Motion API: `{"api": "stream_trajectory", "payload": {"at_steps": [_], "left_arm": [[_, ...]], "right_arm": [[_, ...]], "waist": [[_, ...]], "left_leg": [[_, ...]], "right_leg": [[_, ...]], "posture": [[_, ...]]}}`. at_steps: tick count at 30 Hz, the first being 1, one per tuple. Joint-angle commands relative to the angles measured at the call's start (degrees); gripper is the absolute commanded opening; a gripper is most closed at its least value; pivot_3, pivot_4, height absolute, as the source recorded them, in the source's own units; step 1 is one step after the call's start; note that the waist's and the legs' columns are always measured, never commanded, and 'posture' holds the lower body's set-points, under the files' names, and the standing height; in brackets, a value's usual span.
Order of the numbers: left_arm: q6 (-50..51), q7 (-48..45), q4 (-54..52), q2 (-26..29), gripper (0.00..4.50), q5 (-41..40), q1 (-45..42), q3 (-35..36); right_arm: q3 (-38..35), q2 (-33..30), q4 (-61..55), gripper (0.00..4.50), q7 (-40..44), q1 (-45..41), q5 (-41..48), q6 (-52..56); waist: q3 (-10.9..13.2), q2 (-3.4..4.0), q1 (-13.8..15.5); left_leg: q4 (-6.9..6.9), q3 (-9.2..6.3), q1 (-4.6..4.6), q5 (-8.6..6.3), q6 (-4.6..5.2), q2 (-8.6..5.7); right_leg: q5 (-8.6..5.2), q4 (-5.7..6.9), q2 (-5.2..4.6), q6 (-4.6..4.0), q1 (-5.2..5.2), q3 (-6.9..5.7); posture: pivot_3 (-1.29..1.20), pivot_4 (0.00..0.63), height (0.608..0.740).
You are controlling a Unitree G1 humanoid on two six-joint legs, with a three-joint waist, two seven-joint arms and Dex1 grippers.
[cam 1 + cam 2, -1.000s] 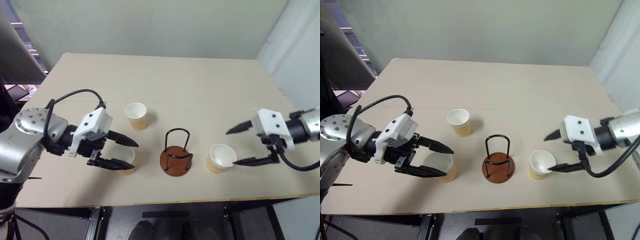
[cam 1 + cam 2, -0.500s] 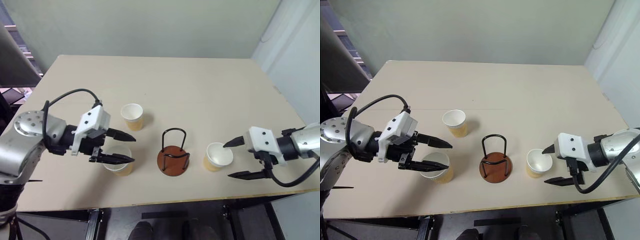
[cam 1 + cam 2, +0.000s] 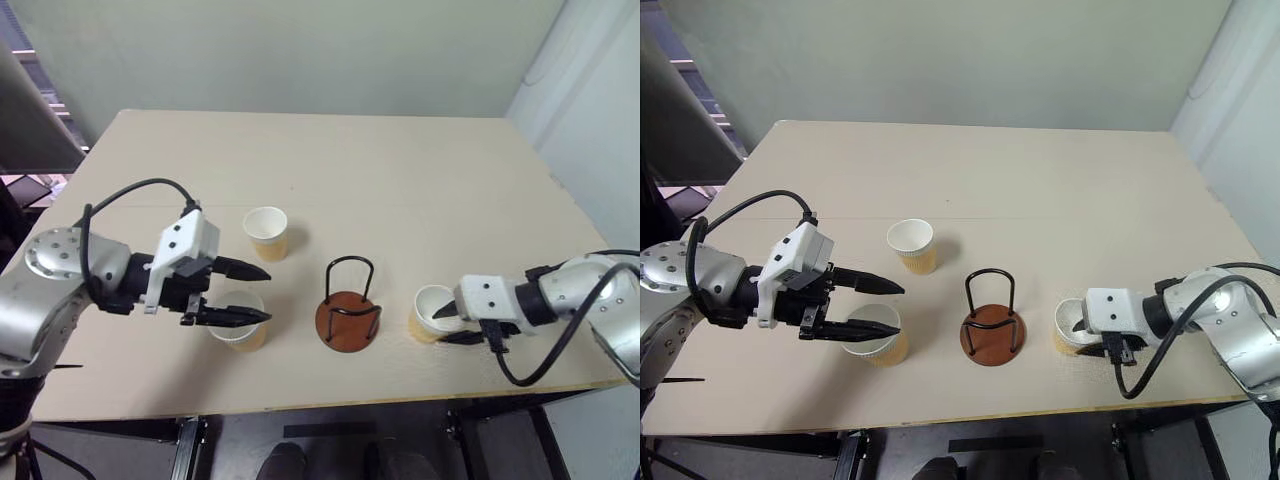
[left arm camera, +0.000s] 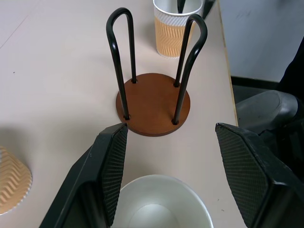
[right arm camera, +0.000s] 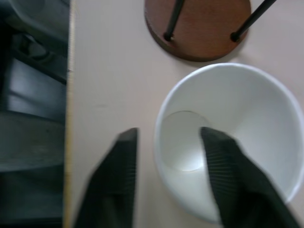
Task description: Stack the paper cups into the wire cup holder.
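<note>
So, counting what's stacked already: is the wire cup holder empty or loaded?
Empty. The wire cup holder shows a bare brown base between its loops; all three paper cups stand on the table.

bare table lies beyond the wire cup holder, flanked by paper cups.

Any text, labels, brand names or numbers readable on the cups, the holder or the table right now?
None: no words, numbers or logos show anywhere.
Paper cups: a zigzag pattern on the outside, no lettering.
Wire cup holder: plain brown base, unmarked.
Table: bare, no labels.
</note>
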Motion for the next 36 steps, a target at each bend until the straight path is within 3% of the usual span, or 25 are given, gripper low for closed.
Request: {"api": "stream_trajectory", "payload": {"at_steps": [1, 2, 6, 12, 17, 23, 36], "left_arm": [[0.2, 0.4, -2.1, 0.6, 3.16, -1.1, 0.2, 2.7], [0.3, 0.5, -2.1, 0.7, 3.16, -1.2, 0.3, 2.9], [0.3, 1.0, -1.9, 0.9, 3.16, -0.9, 0.7, 3.5], [0.0, 1.6, -1.3, 1.0, 3.16, -0.3, 1.0, 3.7], [-0.8, 2.0, -0.4, 0.7, 3.16, 1.1, 0.6, 2.7], [-0.6, 2.7, -1.5, 0.4, 3.16, 1.1, 1.1, 2.8], [0.8, 3.9, -4.3, 1.4, 3.16, 0.2, 4.7, 5.9]], "right_arm": [[-0.8, -0.2, -1.4, 0.24, 1.1, -2.0, 0.2, -0.7], [-1.6, -0.5, -1.3, 0.06, 1.9, -2.8, 1.1, -0.6], [-5.8, -1.5, -1.4, 0.06, 5.9, -6.4, 7.8, 1.9], [-9.3, -0.7, 2.6, 0.06, 10.1, -20.8, 15.8, 5.0], [-4.0, 8.9, 4.9, 0.06, 9.9, -33.9, 17.1, 5.3], [1.8, 12.3, 5.2, 0.06, 10.8, -32.6, 12.3, 1.8], [4.2, 14.4, 6.9, 0.06, 11.7, -31.1, 8.3, -3.0]], "waist": [[0.0, 0.0, 0.0], [0.0, 0.0, 0.0], [0.0, 0.01, 0.0], [0.0, 0.01, -0.1], [0.0, 0.01, -0.6], [0.0, -0.01, -0.2], [0.0, -0.01, -0.3]], "left_leg": [[0.0, 0.02, 0.0, 0.0, 0.0, -0.02], [0.0, 0.02, 0.0, 0.0, 0.0, -0.03], [0.02, 0.04, -0.01, 0.01, -0.01, -0.07], [0.0, 0.15, 0.01, 0.04, -0.06, -0.12], [-0.03, 0.09, 0.04, 0.04, -0.06, -0.09], [0.0, -0.04, -0.04, 0.04, -0.07, -0.02], [0.02, 0.04, -0.01, 0.04, -0.07, -0.03]], "right_leg": [[0.0, 0.0, 0.0, 0.0, 0.0, 0.0], [0.0, -0.01, 0.0, 0.0, 0.0, 0.01], [0.0, -0.01, 0.0, 0.0, 0.0, 0.01], [-0.01, 0.0, 0.12, -0.01, -0.06, 0.27], [-0.01, 0.04, 0.24, -0.01, -0.21, 0.46], [0.0, 0.01, 0.35, -0.01, -0.22, 0.46], [0.0, 0.06, 0.31, -0.01, -0.21, 0.49]], "posture": [[0.0, 0.15, 0.74], [0.0, 0.15, 0.74], [0.0, 0.15, 0.74], [0.0, 0.15, 0.74], [0.0, 0.15, 0.74], [0.0, 0.15, 0.74], [0.0, 0.15, 0.74]]}}
